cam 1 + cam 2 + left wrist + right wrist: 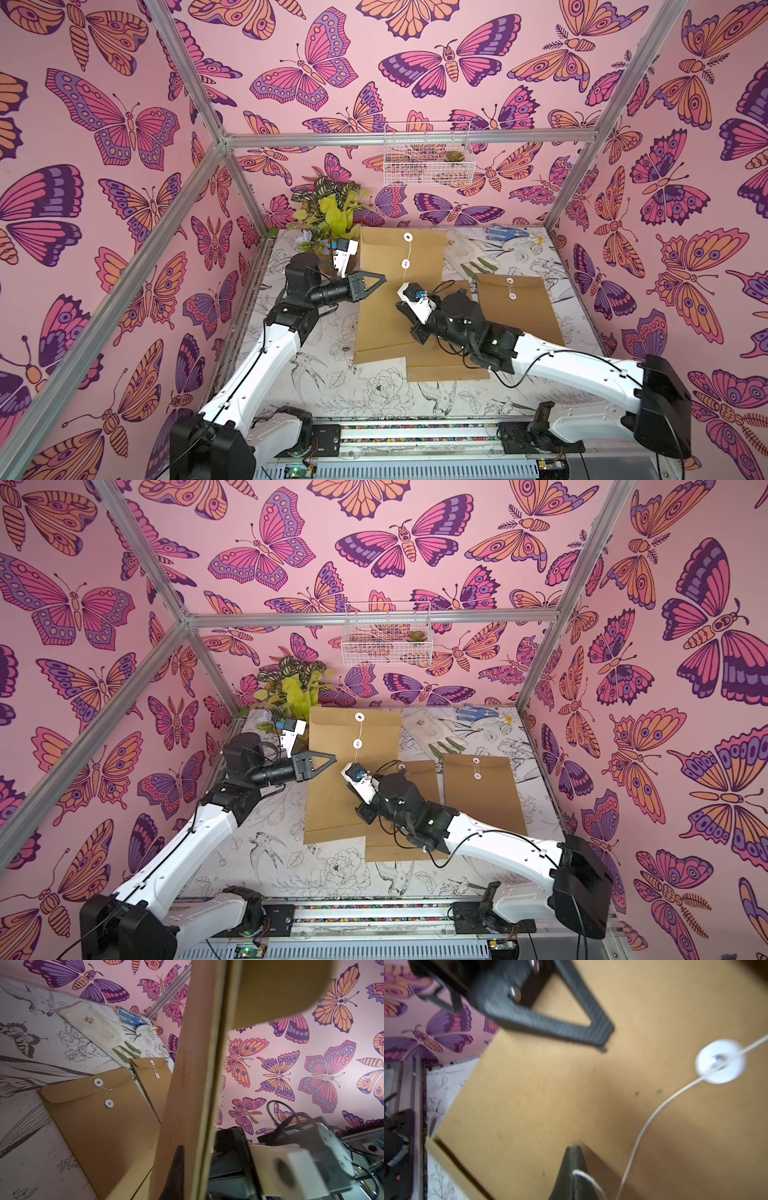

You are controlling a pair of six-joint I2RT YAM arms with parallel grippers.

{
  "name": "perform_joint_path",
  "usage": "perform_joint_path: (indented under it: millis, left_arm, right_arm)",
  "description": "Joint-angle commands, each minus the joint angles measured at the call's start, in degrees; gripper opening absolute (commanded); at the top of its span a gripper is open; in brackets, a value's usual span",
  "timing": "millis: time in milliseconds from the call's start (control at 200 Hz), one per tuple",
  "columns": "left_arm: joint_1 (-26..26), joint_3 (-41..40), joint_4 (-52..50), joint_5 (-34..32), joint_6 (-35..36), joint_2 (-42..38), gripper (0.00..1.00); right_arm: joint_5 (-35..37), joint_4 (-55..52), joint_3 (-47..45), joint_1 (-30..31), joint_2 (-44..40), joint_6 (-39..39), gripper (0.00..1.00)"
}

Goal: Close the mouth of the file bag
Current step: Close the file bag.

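Observation:
A large brown file bag (395, 316) is held up above mid-table in both top views, with two white discs (408, 237) (405, 263) near its far end. A white string (654, 1113) runs past the nearer disc (720, 1061) to my right gripper (573, 1147), which is shut on the string just above the bag. In the top views that gripper is hidden under its wrist camera (415, 301). My left gripper (383, 277), turned on its side, is shut on the bag's left part. In the left wrist view the bag's paper (187, 1084) stands edge-on beside one dark finger (176, 1169).
Two smaller brown file bags lie to the right, one (519, 307) tied with string, one (449, 368) partly under the right arm. A white glove (465, 249) and a blue dotted glove (505, 232) lie at the back right. A plant (328, 212) stands back left, a wire basket (428, 153) hangs on the wall.

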Motion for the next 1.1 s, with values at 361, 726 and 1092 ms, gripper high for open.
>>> perform_joint_path:
  millis: [361,726,1092]
  left_arm:
    - [-1.66,-3.58,-0.19,-6.75,-0.96,-3.90,0.00]
    - [-4.47,-3.53,-0.27,-4.73,-0.24,-4.72,0.00]
    - [-5.10,-2.60,-0.54,-0.68,0.00,-5.51,0.00]
  right_arm:
    - [-9.97,-4.30,6.35,0.00,-4.13,-0.77,0.00]
    - [-24.80,-10.60,12.15,3.00,2.02,-5.37,0.00]
    - [-35.53,-9.60,11.77,0.37,6.52,-1.04,0.00]
